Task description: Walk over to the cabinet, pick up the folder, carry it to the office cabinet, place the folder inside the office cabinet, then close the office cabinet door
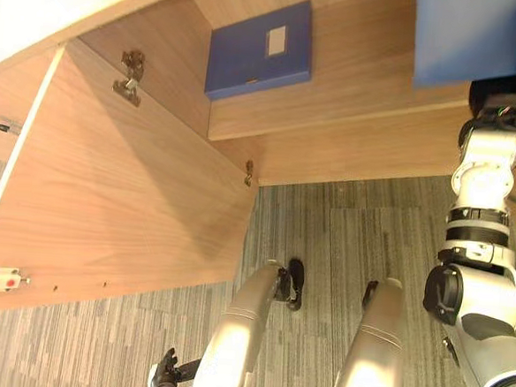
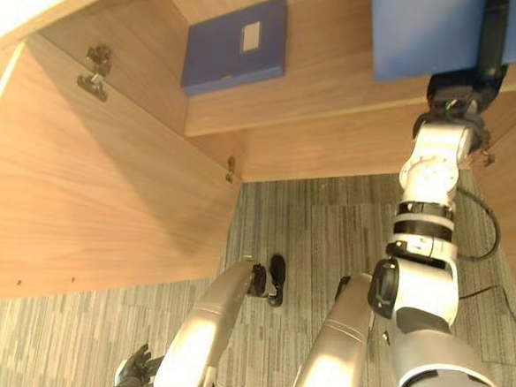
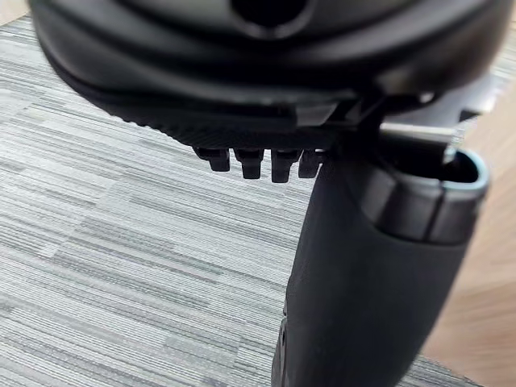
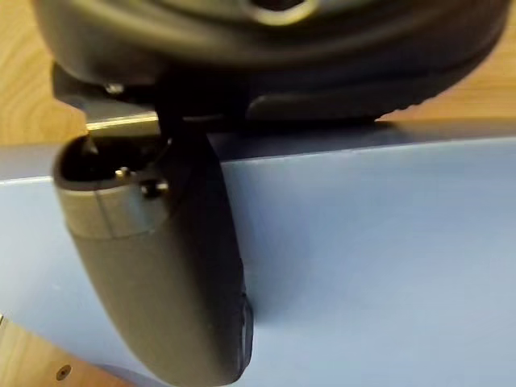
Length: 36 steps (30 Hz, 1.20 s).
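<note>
The right hand point(image 2: 461, 90) grips a blue folder point(image 2: 424, 32), thumb across its face, above the office cabinet's shelf point(image 2: 337, 75). A second folder point(image 2: 235, 46) lies on that shelf further left. The cabinet door point(image 2: 98, 200) stands open. The left hand point(image 1: 166, 370) hangs relaxed and empty above the carpet point(image 3: 121, 242).

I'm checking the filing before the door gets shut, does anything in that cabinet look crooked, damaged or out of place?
Nothing looks damaged or spilled. The labelled folder lies flat on the shelf, seemingly slightly crooked to its front edge. The right robot hand holds a second blue folder at the shelf; the door stands open.
</note>
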### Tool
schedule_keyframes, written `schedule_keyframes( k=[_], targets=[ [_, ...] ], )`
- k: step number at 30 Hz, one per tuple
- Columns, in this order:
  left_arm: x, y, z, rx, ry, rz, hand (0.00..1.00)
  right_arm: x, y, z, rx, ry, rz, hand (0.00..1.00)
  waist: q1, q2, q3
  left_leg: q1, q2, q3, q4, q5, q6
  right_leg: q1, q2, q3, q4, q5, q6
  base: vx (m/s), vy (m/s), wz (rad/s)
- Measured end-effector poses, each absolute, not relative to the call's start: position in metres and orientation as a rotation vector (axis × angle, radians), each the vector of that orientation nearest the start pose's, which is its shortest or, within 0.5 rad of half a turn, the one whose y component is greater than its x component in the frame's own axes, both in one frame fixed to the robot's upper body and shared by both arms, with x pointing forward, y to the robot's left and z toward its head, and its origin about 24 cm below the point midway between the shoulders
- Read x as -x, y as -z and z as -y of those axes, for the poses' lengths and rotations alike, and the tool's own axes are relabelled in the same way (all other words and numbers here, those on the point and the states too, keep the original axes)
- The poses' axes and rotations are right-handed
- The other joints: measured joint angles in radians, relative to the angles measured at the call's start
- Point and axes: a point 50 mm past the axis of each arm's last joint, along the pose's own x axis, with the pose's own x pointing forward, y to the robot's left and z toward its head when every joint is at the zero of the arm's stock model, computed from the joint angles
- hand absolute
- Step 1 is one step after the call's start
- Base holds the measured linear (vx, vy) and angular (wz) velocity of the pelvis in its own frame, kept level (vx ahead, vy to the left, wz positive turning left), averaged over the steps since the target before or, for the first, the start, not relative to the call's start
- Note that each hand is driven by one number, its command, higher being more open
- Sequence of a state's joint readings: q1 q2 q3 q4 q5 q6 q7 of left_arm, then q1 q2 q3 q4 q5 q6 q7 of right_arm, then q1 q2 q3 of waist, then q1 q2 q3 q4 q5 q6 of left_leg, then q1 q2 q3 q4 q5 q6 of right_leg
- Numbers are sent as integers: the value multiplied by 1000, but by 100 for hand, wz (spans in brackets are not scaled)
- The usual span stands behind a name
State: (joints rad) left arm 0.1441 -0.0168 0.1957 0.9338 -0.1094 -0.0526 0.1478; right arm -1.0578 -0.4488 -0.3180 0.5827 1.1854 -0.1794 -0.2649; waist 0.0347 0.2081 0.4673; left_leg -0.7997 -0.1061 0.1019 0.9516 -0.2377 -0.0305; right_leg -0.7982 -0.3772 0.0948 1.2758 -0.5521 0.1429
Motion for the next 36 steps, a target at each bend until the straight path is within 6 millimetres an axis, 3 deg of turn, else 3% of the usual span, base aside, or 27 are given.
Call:
schedule_keyframes(
  k=[7, 11, 24, 25, 30, 36],
  targets=[
    [-109, 148, -182, 93, -364, -958, 100, -366, -338, 278, -1152, 211, 752, 0, 31, 8, 6, -85, 2, 13, 13, 22, 0, -95, -7, 13, 35, 1, 1, -21, -23, 9],
    [-118, 143, -181, 76, -332, -918, 100, -356, -356, 303, -1121, 274, 798, 0, 45, 17, 16, -114, -17, -3, 39, 27, 9, -105, -27, -1, 60, -5, 6, 23, -21, 21],
    [-131, 128, -180, 51, -263, -834, 100, -355, -365, 315, -1037, 361, 765, 0, 43, 34, 9, -97, -34, -3, -19, 65, -7, -99, -62, -17, 63, -16, 5, -6, -66, 10],
    [-132, 127, -179, 48, -256, -828, 100, -355, -364, 316, -1028, 369, 759, 100, 43, 35, 9, -93, -35, -4, -22, 66, -7, -96, -63, -17, 62, -17, 4, 4, -83, 3],
    [-140, 120, -176, 53, -226, -780, 100, -358, -357, 322, -999, 405, 702, 100, 43, 58, -8, -83, -37, -16, -46, 78, -13, -83, -69, -38, 55, -21, 4, -13, -91, 8],
    [-142, 117, -175, 61, -209, -768, 100, -367, -329, 332, -928, 489, 508, 100, 42, 68, -15, -53, -36, -31, -84, 99, -23, -55, -69, -64, 38, -20, -7, 14, -100, 4]
  ],
)
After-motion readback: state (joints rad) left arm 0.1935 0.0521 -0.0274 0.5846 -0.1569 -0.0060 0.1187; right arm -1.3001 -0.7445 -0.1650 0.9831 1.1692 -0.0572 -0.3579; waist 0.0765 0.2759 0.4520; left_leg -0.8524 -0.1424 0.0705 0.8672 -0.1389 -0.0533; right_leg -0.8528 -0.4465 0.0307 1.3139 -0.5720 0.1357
